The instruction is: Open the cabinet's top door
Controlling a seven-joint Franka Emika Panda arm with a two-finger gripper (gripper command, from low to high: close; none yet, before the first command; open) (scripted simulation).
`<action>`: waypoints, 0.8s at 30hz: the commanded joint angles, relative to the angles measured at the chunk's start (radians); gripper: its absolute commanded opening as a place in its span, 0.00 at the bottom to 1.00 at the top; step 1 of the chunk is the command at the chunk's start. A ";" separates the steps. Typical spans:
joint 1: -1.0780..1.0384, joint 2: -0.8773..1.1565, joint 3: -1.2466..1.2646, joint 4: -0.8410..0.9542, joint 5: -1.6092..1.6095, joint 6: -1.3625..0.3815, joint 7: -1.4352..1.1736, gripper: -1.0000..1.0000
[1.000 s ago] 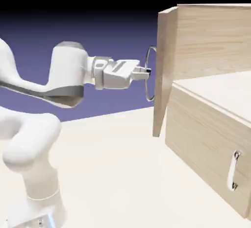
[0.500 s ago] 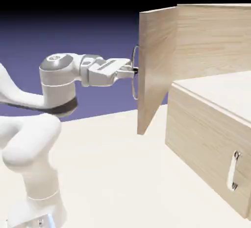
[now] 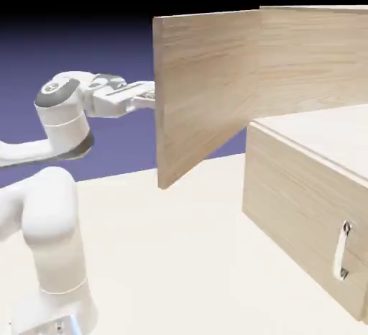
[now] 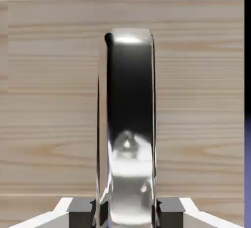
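Gripping the silver handle, the fingers are clenched on it from both sides, its long axis running upright between them at the hand view's centre. In the exterior view the top door stands swung well out from the cabinet, upper middle of frame, its hinge edge right of the gripper; further pulling would likely follow that arc.

A glossy white arm of rounded, tubular links; grey joint bands; small grey fingertips.
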 commanded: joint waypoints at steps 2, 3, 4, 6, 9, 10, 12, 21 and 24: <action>0.014 0.010 0.073 0.040 0.059 -0.087 0.000 0.00; 0.015 0.017 0.109 0.064 0.087 -0.131 0.001 0.00; 0.014 0.025 0.144 0.091 0.115 -0.174 0.001 0.00; -0.001 0.044 0.212 0.152 0.169 -0.261 0.002 0.00; -0.047 0.072 0.303 0.258 0.239 -0.388 0.002 0.00; -0.066 0.080 0.328 0.294 0.259 -0.426 0.001 0.00; -0.109 0.095 0.372 0.367 0.292 -0.499 -0.002 0.00; -0.330 0.134 0.503 0.693 0.383 -0.780 -0.028 0.00; -0.407 0.141 0.531 0.802 0.400 -0.864 -0.040 0.00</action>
